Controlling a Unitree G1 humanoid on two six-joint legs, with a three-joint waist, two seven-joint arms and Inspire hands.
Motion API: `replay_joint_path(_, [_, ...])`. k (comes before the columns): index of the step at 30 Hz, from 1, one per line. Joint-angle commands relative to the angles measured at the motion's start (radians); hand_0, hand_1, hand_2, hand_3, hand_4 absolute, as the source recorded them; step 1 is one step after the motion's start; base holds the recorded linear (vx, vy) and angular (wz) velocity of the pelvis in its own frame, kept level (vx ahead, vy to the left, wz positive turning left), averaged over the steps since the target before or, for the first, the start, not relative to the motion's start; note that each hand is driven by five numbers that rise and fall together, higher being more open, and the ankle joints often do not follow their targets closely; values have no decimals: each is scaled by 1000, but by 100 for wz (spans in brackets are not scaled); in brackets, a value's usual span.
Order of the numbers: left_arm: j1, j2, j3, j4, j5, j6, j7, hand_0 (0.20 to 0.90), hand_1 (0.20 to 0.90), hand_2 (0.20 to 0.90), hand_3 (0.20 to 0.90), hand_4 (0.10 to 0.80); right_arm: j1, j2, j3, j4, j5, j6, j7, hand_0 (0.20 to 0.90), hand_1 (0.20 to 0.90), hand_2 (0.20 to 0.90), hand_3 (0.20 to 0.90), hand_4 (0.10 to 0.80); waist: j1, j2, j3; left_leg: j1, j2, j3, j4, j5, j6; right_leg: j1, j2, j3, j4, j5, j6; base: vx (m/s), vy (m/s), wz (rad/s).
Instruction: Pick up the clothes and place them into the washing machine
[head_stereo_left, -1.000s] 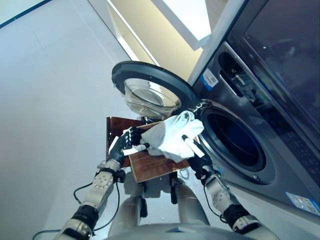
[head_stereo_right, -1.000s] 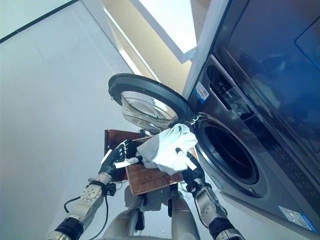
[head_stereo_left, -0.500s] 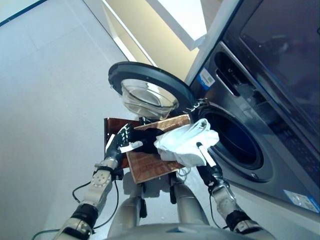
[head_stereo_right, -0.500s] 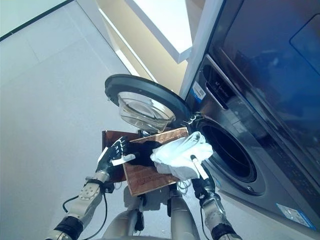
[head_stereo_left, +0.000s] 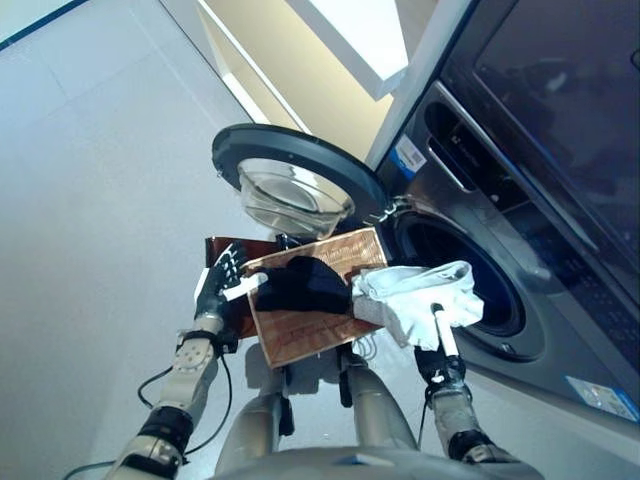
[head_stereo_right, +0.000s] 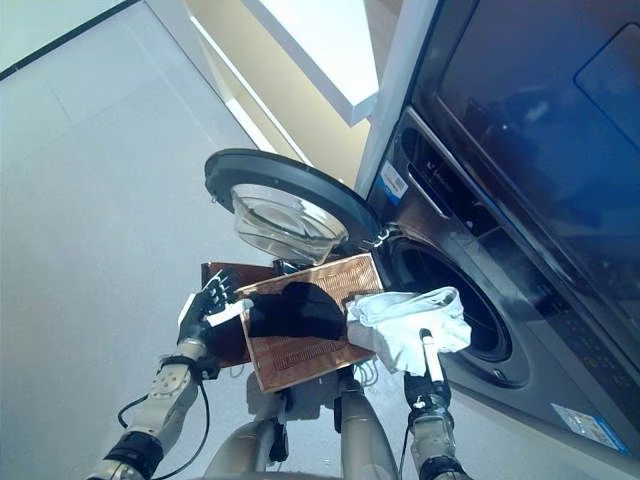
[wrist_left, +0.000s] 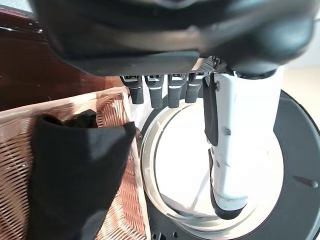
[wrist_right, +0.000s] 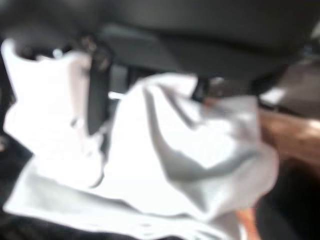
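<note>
My right hand is shut on a white garment and holds it up in front of the washing machine's round drum opening. The cloth hangs just outside the opening's near rim; in the right wrist view the white garment covers most of that hand. A black garment lies in the wicker basket. My left hand is open at the basket's left edge, with its fingers straight and holding nothing.
The machine's round door stands swung open to the left, above the basket. The basket rests on a dark brown stand. The machine's dark front panel fills the right side. Grey floor lies to the left.
My right hand has carried the white garment from above the basket rightwards to the drum opening, uncovering the black garment. My left hand has let go and drawn back to the left.
</note>
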Motion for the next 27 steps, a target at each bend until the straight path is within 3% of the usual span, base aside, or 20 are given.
replay_joint_path(1, [-14,-5,69,-66,-35,-120,10,900,900,900,900,800,-24,-16,-36,-48,61,-109,-1,200,200,200,200,300,2,-3,3,-53,-46,-19,81,-97,-28,42,-22,-73,-140,89,-19,-7,-3,6])
replay_joint_path(13, [57,8,95,-128,-79,-145,2,900,900,900,900,800,-150,-39,-80,-87,117,-210,-88,200,200,200,200,300,33,25,25,-98,-52,-24,89,-89,-26,-1,-29,-81,-129,89,-21,-6,-3,4])
replay_joint_path(27, [114,49,101,-296,-110,-155,-37,900,900,900,900,800,-368,-165,-199,-29,211,-318,-188,200,200,200,200,300,82,70,49,-161,-58,-32,87,-72,-26,-75,-39,-83,-106,86,-24,-15,-9,5])
